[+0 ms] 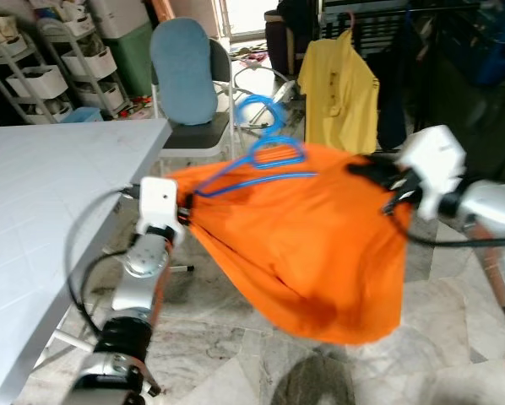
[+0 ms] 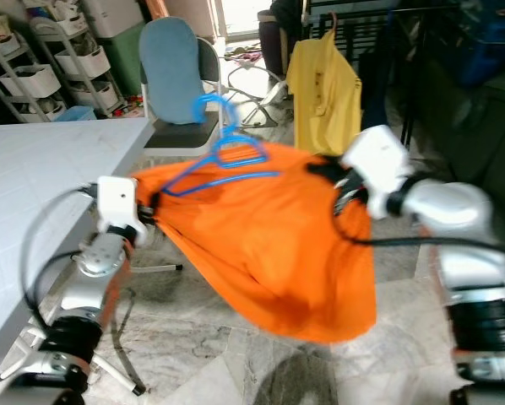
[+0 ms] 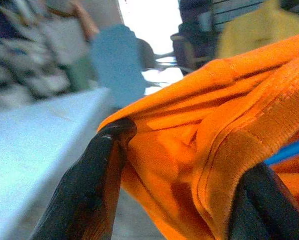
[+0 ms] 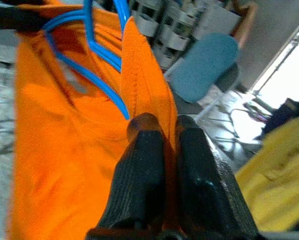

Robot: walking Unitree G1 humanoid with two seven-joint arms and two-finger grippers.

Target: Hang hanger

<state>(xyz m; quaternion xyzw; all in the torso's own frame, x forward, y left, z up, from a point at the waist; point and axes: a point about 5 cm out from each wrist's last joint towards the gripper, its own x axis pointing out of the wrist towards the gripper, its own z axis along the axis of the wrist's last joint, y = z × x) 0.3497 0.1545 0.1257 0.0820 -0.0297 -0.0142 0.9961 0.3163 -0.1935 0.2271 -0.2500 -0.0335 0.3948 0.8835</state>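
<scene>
One orange shirt (image 1: 303, 245) on one blue hanger (image 1: 265, 160) hangs in the air between the robot's two grippers, over the marble floor (image 1: 210, 354) just off the white table's (image 1: 41, 219) right edge. The left gripper (image 3: 179, 165) has its fingers spread around a bunched fold at the shirt's left end; the right gripper (image 4: 162, 125) pinches the opposite shoulder, fingers pressed together. Beyond the table's far corner stands one blue chair (image 1: 185, 76), and one yellow shirt (image 1: 337, 93) hangs on a rack, with open floor between them.
</scene>
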